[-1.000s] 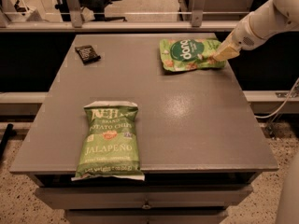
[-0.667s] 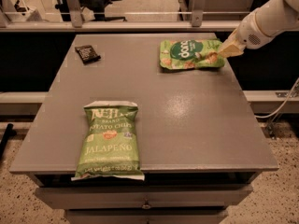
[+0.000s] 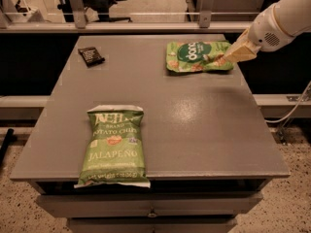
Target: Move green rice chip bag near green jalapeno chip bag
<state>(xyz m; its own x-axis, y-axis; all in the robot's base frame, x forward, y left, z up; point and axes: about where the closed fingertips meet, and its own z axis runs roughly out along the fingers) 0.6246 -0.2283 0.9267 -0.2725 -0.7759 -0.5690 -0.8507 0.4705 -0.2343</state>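
Observation:
The green rice chip bag (image 3: 197, 56), a glossy pouch with a dark round logo, lies flat at the back right of the grey table (image 3: 194, 120). The green jalapeno chip bag (image 3: 115, 146), light green with white ends and JALAPENO lettering, lies at the front left near the table's front edge. My gripper (image 3: 222, 58) reaches in from the right on a white arm (image 3: 284, 21) and sits at the right edge of the rice chip bag, touching or just above it. The two bags are far apart.
A small dark packet (image 3: 91, 56) lies at the back left of the table. A rail with metal posts (image 3: 206, 4) runs behind the table. Drawers (image 3: 150, 208) sit under the front edge. A cable (image 3: 294, 111) hangs at the right.
My arm has shifted slightly at the right edge of the rice chip bag. Neither bag has moved.

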